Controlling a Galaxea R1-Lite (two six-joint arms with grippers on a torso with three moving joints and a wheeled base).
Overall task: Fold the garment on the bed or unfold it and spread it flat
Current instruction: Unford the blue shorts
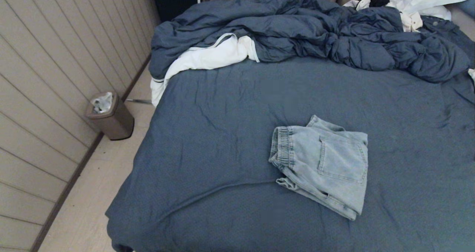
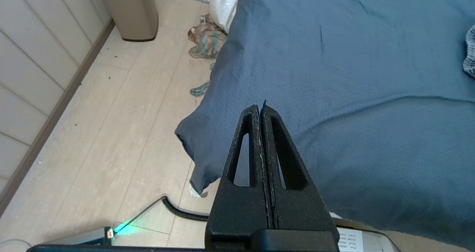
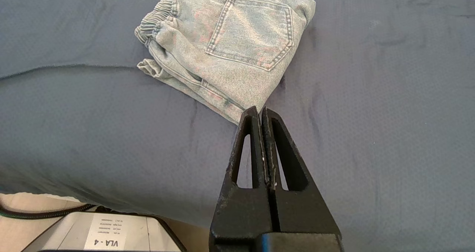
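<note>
The shorts (image 1: 324,163) lay folded on the bed (image 1: 230,133), a bit to the right of the middle and toward the near edge. They made a small, thick bundle with the back pocket (image 1: 343,159) on top. The stretchy waistband (image 1: 280,146) was on the bundle's left side. The pocket's open top faced the waistband. The bundle's long way ran from the far left to the near right, a little slanted. One leg hem (image 1: 287,183) stuck out at the near left corner. No arm touched the shorts.

The left tool (image 2: 261,109) hung over the bed's near left corner, above the floor (image 2: 122,107). Its two fingers were pressed together with nothing between them. The right tool (image 3: 259,113) hung over the sheet, near the closest corner of the shorts, and I could not tell if it touched them. Its fingers were pressed together too, and held nothing.

A puffy dark blue duvet (image 1: 315,29) was piled at the far end of the bed. A white cloth (image 1: 207,57) peeked out from under it. A small brown bin (image 1: 109,116) stood on the floor by the wall.
</note>
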